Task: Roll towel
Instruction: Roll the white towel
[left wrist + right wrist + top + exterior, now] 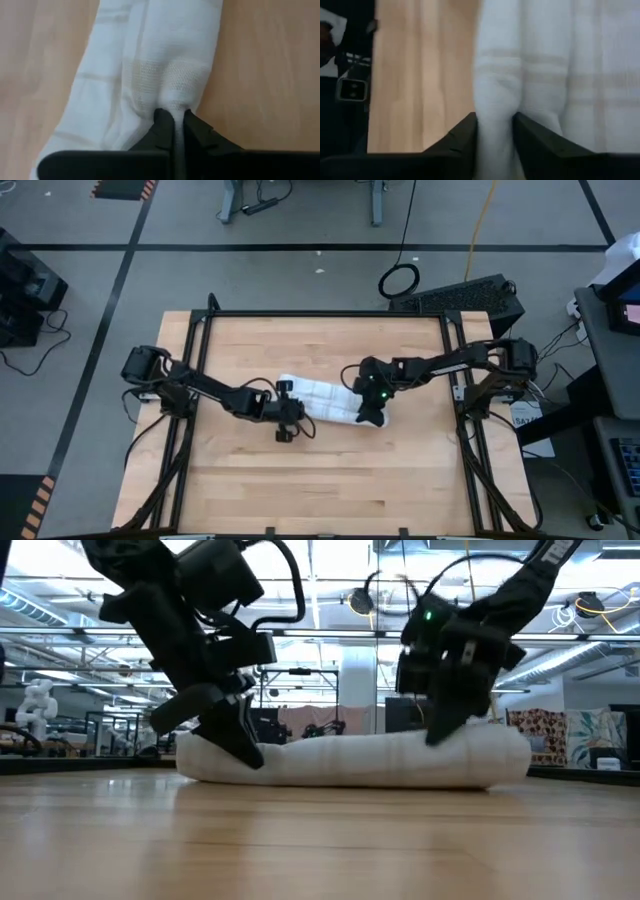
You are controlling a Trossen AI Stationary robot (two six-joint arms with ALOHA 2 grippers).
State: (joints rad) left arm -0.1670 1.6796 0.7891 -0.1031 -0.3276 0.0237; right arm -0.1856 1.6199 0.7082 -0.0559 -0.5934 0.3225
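**Towel, rolled, held at the left end**

Item: the towel (pixel 325 401), white with faint grey check lines, lying as a long roll near the middle of the wooden table (pixel 320 490), its length running across between the two arms.

Left arm: reaches in from the table's left edge, elbow low, wrist angled down at the roll's left end. Left gripper (pixel 173 118) is pinched together on a thin fold of the towel; its wrist view shows the cloth drawn to a point between the two dark fingers (pixel 162 122).

Right arm: stretches in from the right edge, forearm sloping down to the roll's right end, a green light lit on the wrist. Right gripper (pixel 495 125) straddles a thicker ridge of the towel, fingers (pixel 465 132) part-way apart and opening around the cloth.

Labels, writing: none legible on towel or arms.
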